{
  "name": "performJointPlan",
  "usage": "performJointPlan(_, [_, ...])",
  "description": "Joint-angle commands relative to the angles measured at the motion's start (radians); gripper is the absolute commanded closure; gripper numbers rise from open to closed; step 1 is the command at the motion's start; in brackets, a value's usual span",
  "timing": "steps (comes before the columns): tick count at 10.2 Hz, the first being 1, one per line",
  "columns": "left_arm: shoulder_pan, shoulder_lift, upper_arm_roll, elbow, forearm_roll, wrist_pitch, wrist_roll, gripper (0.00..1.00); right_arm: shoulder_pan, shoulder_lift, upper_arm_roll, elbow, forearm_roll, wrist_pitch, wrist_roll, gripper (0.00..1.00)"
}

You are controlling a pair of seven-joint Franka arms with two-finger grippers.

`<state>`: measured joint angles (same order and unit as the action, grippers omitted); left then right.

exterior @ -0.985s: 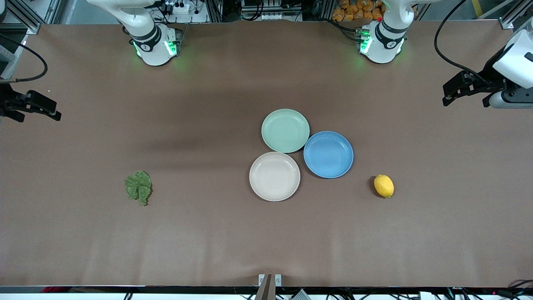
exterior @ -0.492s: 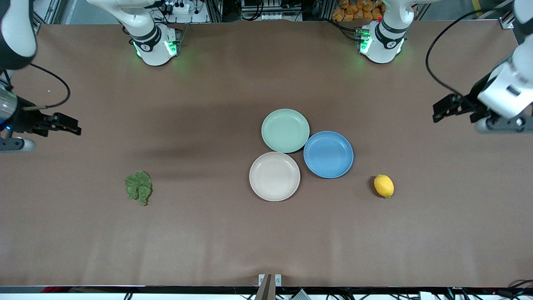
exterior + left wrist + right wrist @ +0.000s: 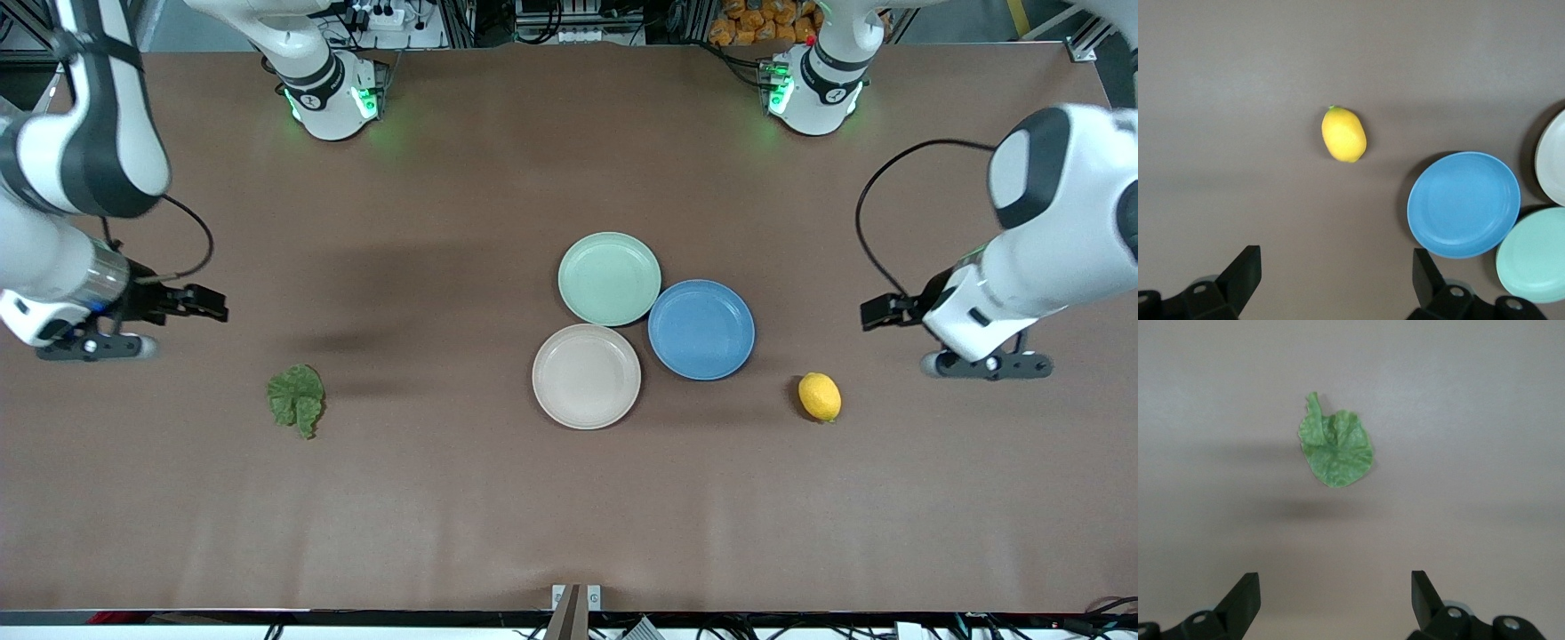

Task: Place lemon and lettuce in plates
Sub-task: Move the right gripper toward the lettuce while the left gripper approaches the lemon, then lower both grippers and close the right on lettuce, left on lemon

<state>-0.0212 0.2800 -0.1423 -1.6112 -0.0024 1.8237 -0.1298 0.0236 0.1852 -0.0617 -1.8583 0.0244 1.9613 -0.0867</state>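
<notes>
On the brown table (image 3: 498, 498), lemon (image 3: 819, 396) and lettuce (image 3: 297, 399) lie outside the plates (image 3: 610, 277); left gripper (image 3: 1335, 283) and right gripper (image 3: 1335, 600), seemingly airborne, gape wide, empty.

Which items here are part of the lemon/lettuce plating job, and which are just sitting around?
Job:
lemon
lettuce
mint green plate
cream plate
left claw, open, over bare table near the lemon
right claw, open, over bare table near the lettuce

Lying about:
blue plate, empty, touching the mint green plate

A blue plate (image 3: 701, 330) sits empty on the brown tabletop (image 3: 498, 516). It is round, shallow and rimmed.
</notes>
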Motion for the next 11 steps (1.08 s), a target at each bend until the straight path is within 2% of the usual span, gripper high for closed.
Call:
performJointPlan(1, [-0.005, 0.002, 0.001, -0.096, -0.008, 0.124, -0.042, 0.00, 0.015, 0.066, 0.002, -0.071, 0.002, 0.164, -0.001, 0.00])
performJointPlan(3, [-0.013, 0.063, 0.003, -0.108, 0.014, 0.173, -0.105, 0.00, 0.015, 0.160, 0.002, -0.078, 0.003, 0.282, 0.001, 0.01])
performJointPlan(5, [-0.016, 0.134, 0.001, -0.107, 0.036, 0.227, -0.146, 0.00, 0.016, 0.245, 0.003, -0.082, 0.003, 0.410, 0.001, 0.08])
performJointPlan(6, [-0.014, 0.161, 0.001, -0.107, 0.036, 0.258, -0.152, 0.00, 0.015, 0.287, 0.005, -0.079, 0.029, 0.462, 0.002, 0.14])
performJointPlan(7, [-0.013, 0.185, 0.003, -0.110, 0.036, 0.276, -0.157, 0.00, 0.015, 0.324, 0.005, -0.076, 0.075, 0.509, 0.001, 0.14])
performJointPlan(11, [-0.016, 0.298, 0.006, -0.107, 0.139, 0.357, -0.218, 0.00, 0.015, 0.401, 0.016, -0.061, 0.118, 0.596, 0.002, 0.16])
